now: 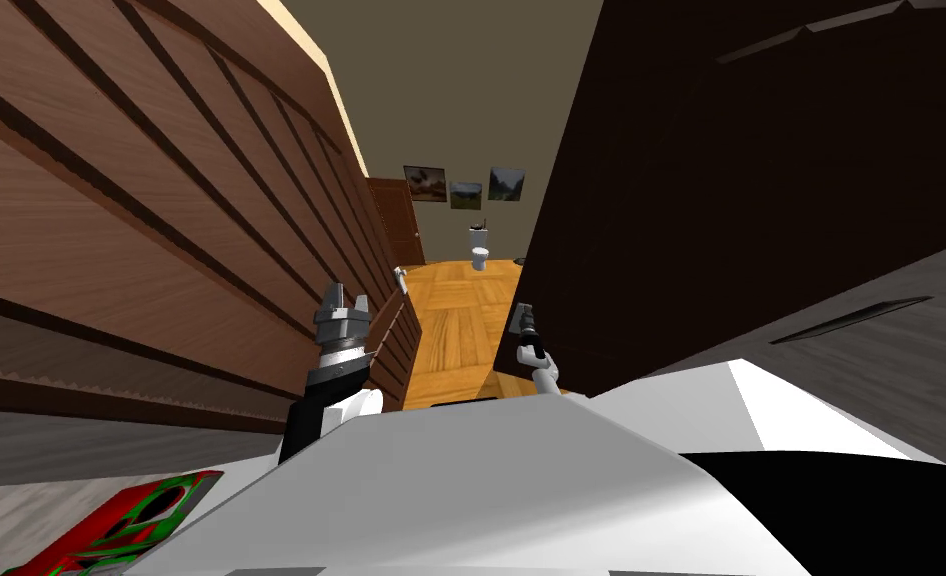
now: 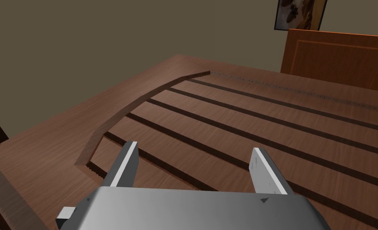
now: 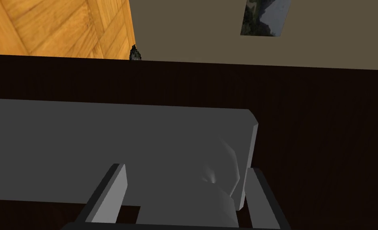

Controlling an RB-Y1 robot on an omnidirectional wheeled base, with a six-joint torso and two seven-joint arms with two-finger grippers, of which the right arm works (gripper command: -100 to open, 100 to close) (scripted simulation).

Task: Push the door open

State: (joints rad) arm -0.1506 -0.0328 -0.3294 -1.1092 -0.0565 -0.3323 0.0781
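The right gripper [image 3: 186,167], jaws wide, straddles the grey handle [image 3: 144,135] of the dark door [image 3: 328,139], likely for pushing. The left gripper [image 2: 195,146] hangs wide-jawed.

We see dim, even light: the dark door [image 1: 761,200] at two o'clock is nearly black, the wood floor [image 1: 461,320] brightest, walls [image 1: 441,90] splaying toward the corners.

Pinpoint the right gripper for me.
In the head view, the right gripper sits right of the wooden floor, at the dark door's near edge; its wrist view shows a grey handle fitting between its open fingers.
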